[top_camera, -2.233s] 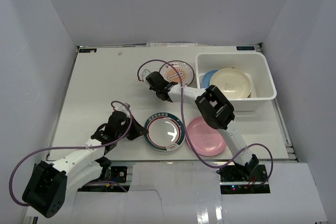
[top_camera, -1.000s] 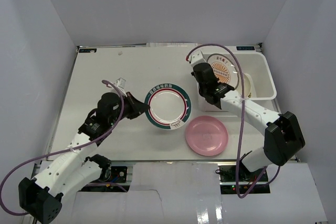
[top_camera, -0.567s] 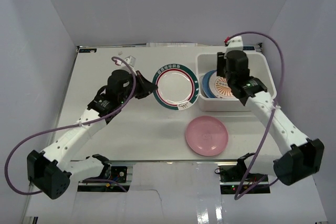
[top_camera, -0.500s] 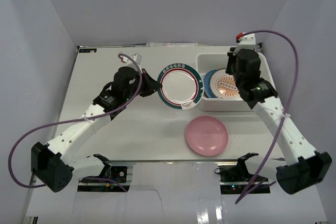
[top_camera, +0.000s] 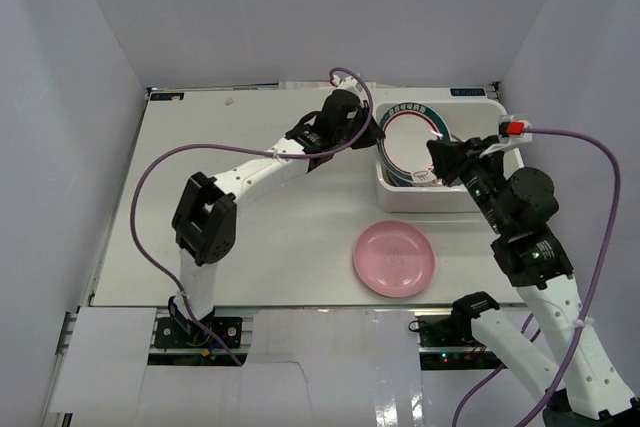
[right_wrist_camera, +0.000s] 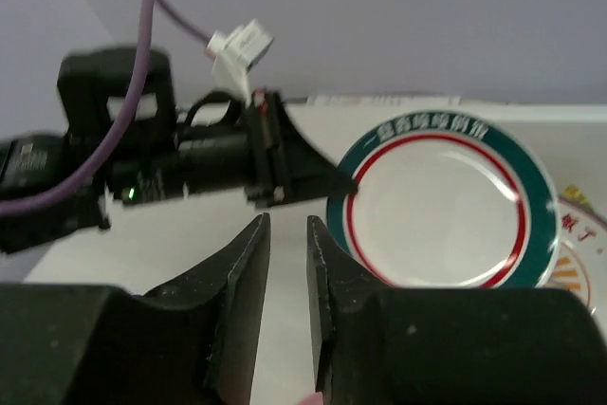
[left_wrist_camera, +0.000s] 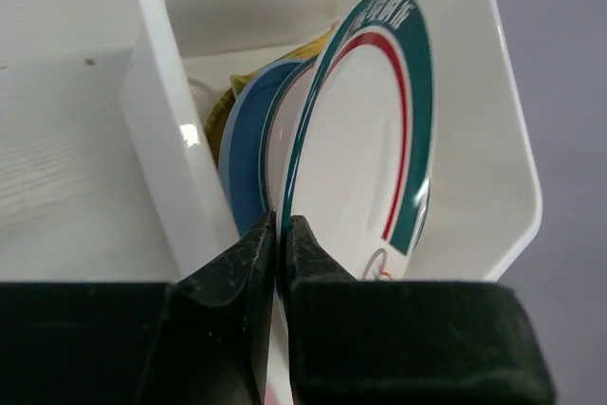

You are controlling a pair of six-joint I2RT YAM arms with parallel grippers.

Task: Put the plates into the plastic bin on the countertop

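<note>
My left gripper is shut on the rim of the green-rimmed white plate and holds it tilted on edge over the left part of the white plastic bin. In the left wrist view the gripper pinches the plate; a blue plate and a yellow one stand behind it in the bin. My right gripper is slightly open and empty over the bin's near edge; in its own view it faces the green-rimmed plate. The pink plate lies on the countertop.
An edge of the orange-sunburst plate shows under the green-rimmed plate in the right wrist view. Grey walls close the table on three sides. The left arm stretches across the table's far middle.
My left arm carried the green-rimmed plate from the table's middle to over the bin. My right arm left the orange-sunburst plate in the bin and drew back.
</note>
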